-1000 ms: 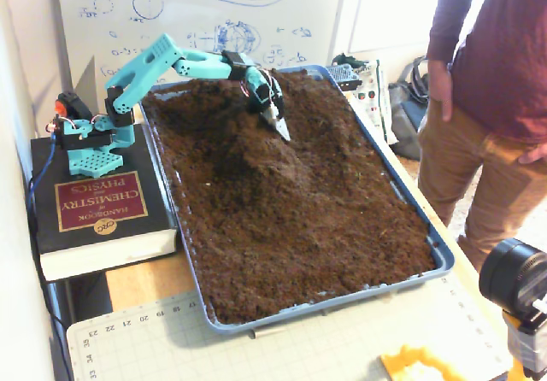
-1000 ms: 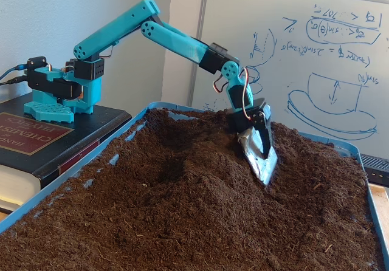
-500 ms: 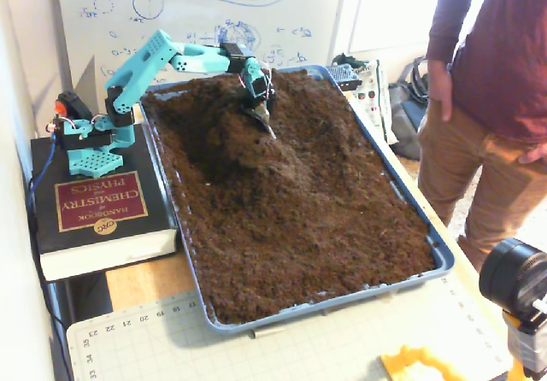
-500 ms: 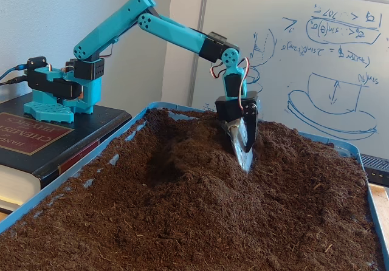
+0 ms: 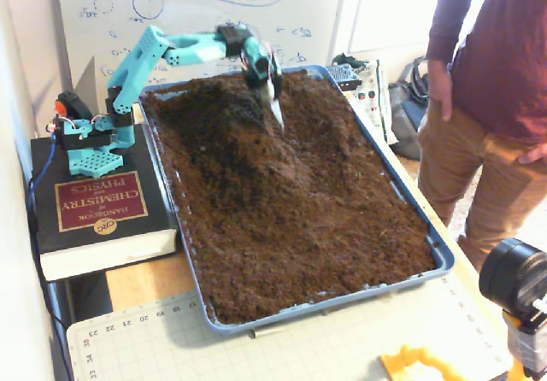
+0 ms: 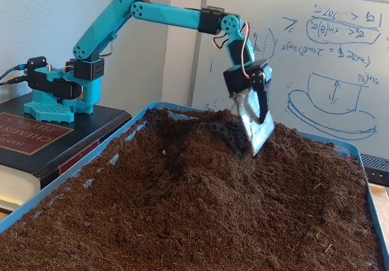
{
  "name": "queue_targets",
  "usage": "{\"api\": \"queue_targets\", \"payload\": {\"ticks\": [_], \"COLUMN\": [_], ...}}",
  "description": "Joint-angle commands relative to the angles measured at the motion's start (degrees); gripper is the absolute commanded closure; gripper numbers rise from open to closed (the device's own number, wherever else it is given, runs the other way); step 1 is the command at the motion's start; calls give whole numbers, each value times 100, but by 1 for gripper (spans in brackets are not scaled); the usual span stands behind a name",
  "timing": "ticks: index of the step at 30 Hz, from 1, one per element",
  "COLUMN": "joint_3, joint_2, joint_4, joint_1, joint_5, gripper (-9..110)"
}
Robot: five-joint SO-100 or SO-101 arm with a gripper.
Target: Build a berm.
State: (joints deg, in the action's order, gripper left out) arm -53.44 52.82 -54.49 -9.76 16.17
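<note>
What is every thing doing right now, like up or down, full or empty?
Gripper: raised, tip just above the soil; open or shut unclear.
Berm: heaped up into a ridge.
Blue tray: full of soil.
Chemistry handbook: closed, lying flat under the arm's base.

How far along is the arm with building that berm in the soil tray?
Partly done: a raised berm already stands at the arm's end of the blue tray. In hand: the gripper, fitted with a scoop-like blade, hangs with its tip at the ridge crest. Left: the soil nearer the cutting mat lies lower and flatter.
</note>
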Motion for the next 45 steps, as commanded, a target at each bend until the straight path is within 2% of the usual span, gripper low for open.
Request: {"api": "queue_targets", "payload": {"ticks": [1,3,8,20,23,30,34,38,45], "joint_3": [1354,1749,2109,2074,2057,2057,1749,905,-1529], "joint_2": [-211,-721,-1731,-2514,-2725,-3357,-3419,-3067,-1573], "joint_4": [316,694,1731,4711,4772,4764,4755,4746,4746], "joint_1": [-413,-624,-949,-879,-738,-457,-343,-360,-387], "joint_5": [677,800,316,79,-9,-1134,-1336,-1336,-1266], "gripper": [101,101,101,101,101,101,101,101,101]}}
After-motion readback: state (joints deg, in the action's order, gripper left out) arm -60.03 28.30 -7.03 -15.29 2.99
